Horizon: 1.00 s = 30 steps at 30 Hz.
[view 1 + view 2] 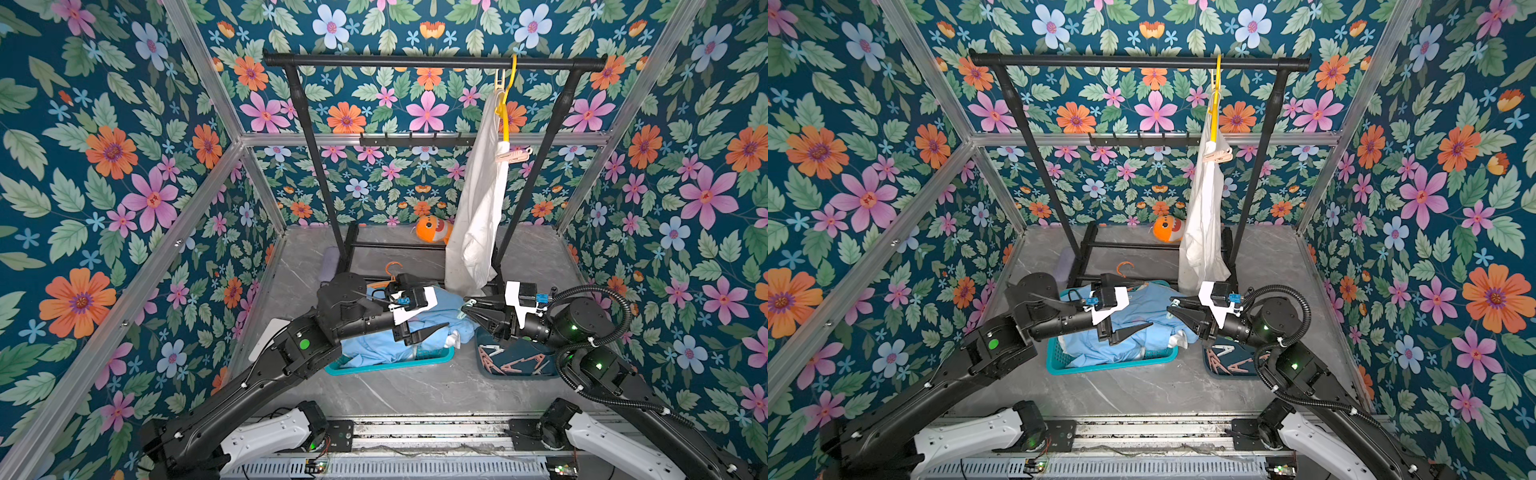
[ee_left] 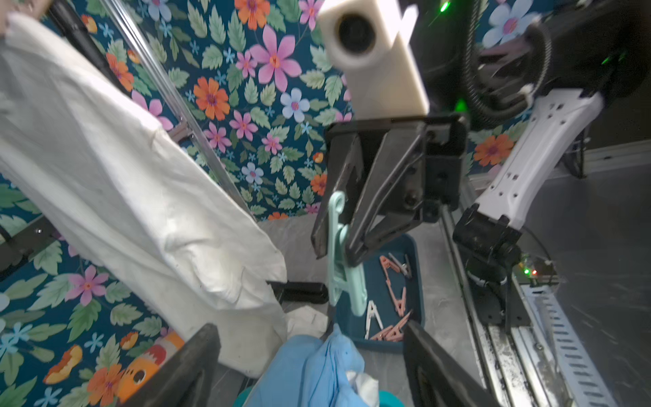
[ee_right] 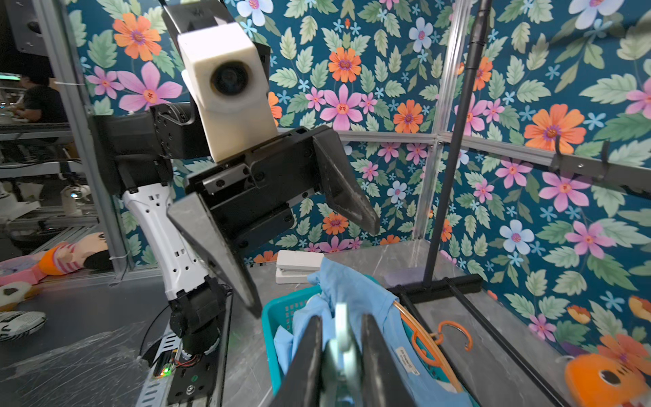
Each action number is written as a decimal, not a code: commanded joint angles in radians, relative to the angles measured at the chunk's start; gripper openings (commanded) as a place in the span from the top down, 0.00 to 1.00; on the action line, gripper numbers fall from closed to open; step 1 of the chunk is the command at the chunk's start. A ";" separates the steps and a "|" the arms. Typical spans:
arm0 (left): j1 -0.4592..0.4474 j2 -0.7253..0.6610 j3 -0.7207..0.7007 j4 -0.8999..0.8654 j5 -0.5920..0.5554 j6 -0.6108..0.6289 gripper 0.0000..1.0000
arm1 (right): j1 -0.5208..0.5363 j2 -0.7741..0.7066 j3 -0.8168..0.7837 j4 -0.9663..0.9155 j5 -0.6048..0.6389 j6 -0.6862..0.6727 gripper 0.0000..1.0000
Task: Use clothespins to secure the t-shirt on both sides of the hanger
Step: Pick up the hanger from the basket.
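From the left wrist view: right fingers (image 2: 380,211) clenched on a pale green clothespin (image 2: 340,253), above a dark blue tray (image 2: 378,282) of pink and white clothespins (image 2: 398,299). In both top views: a pink clothespin (image 1: 515,156) clipped on the white t-shirt (image 1: 478,199) at the yellow hanger (image 1: 506,120), up on the black rail (image 1: 415,61). Left fingers (image 3: 338,190) spread wide, empty, over blue clothes (image 1: 374,349) in a teal basket (image 1: 386,365). Grey marbled bench (image 1: 415,390), floral walls (image 1: 104,166). From the right wrist view: label (image 3: 407,359) on the blue cloth, print too small to read.
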 commanded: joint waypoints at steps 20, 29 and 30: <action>0.527 0.499 0.202 -0.500 -0.079 0.220 0.49 | 0.001 0.057 -0.070 -0.017 0.110 0.106 1.00; 0.541 0.578 0.244 -0.503 -0.221 0.248 0.50 | 0.000 0.065 -0.070 -0.012 0.091 0.121 1.00; 0.542 0.600 0.255 -0.520 -0.233 0.254 0.48 | 0.000 0.065 -0.070 -0.012 0.091 0.123 1.00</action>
